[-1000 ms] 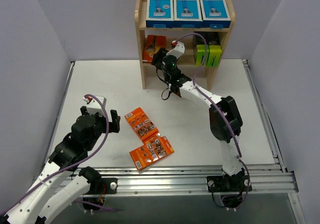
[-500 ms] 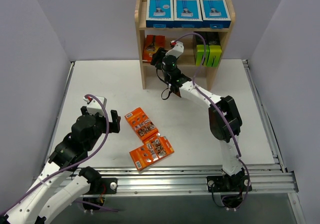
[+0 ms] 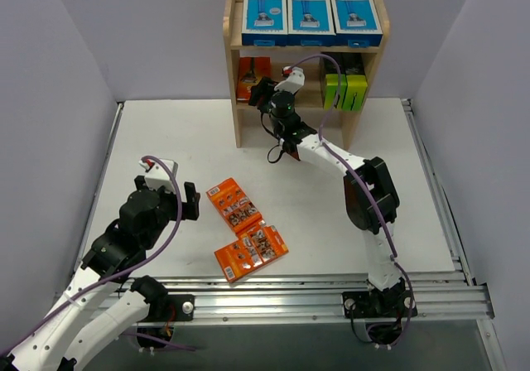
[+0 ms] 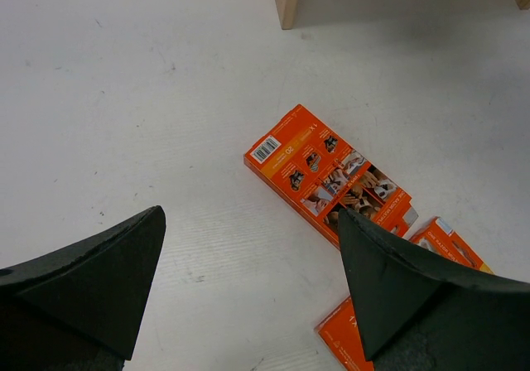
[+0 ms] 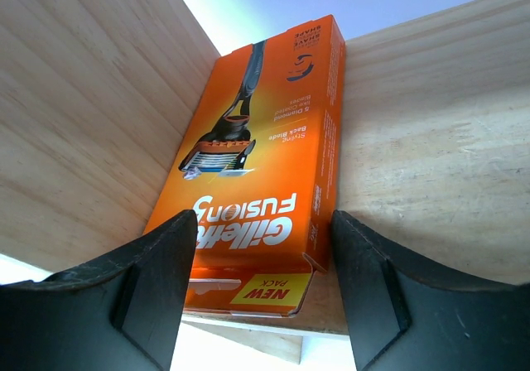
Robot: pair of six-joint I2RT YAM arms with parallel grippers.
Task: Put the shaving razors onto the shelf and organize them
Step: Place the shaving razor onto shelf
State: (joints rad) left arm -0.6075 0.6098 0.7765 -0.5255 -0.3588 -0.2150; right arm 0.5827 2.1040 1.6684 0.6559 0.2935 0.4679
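- I see the shelf at top centre of the overhead view, at the far side of the white surface.
- Top tier: three blue-and-white boxes in a row, side by side.
- Middle tier: black-and-lime boxes at the right end. One orange pack stands at the left end, against the side panel.
- Right pincer reaches into that middle tier, with one finger on each side of the orange pack. From the wrist view I can't tell whether it clamps the pack or just straddles it.
- Left pincer is at lower left in the overhead view, spread wide, holding nothing, above the surface.
- Two loose orange packs lie flat on the surface at lower centre, just right of the left pincer. The two touch each other.
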